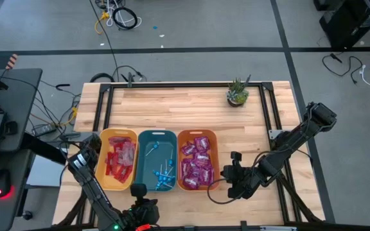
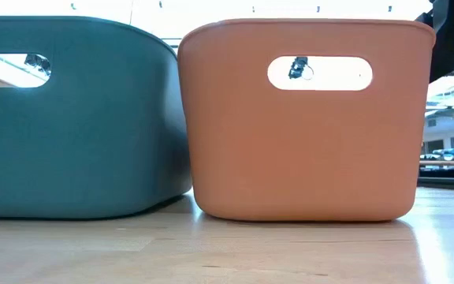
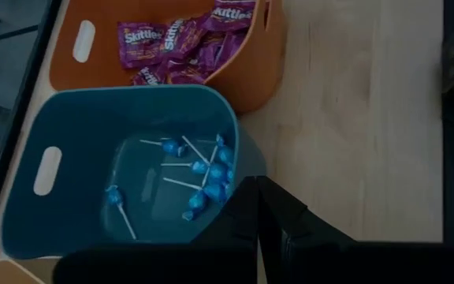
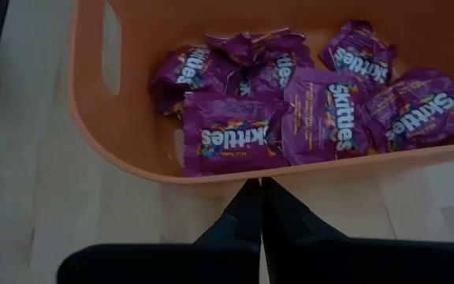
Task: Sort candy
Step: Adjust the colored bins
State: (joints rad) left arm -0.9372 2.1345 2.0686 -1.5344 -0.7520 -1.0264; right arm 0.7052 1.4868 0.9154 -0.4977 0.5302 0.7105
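- candy lies sorted: red packets [image 1: 121, 158] left, blue lollipops [image 1: 164, 178] middle with sticks pointing every way, purple packets [image 1: 196, 163] right.
- left gripper [image 1: 140, 192] and right gripper [image 1: 231, 173]: both closed, empty.

I see grey floor [image 1: 198, 25] with dark seams, loose cables [image 1: 117, 16], and a dark desk [image 1: 8, 96] beside my wooden table [image 1: 172, 102].

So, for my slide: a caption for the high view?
Candy sorted into yellow bin, teal bin and orange bin; both pincers shut alongside.
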